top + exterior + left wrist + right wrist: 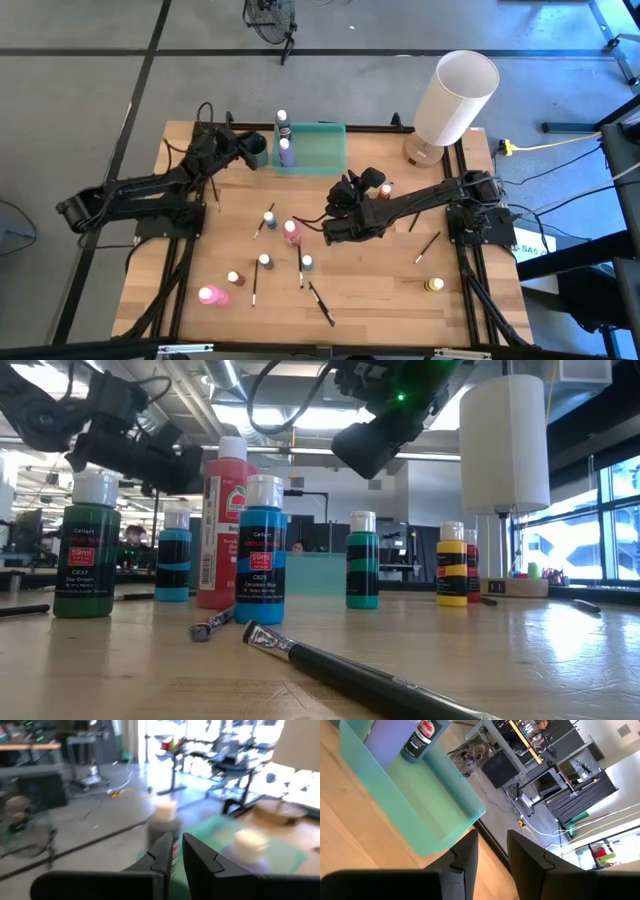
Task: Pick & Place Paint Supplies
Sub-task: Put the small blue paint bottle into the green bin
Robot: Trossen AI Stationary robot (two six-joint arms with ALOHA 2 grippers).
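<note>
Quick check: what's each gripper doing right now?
Left gripper: by the green tray, narrow gap, holding nothing.
Right gripper: over the table middle, narrow gap, empty.

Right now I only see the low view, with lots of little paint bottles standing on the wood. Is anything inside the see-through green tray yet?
Observer: Yes. The translucent green rectangular tray holds two bottles, a purple white-capped bottle and a dark grey white-capped bottle.
Operator: Where is the left gripper?
Observer: The left gripper is at the tray's left side, facing those two bottles.
Operator: Is the right gripper carrying something?
Observer: No. The right gripper is open and empty, over the wooden table just short of the tray.
</note>
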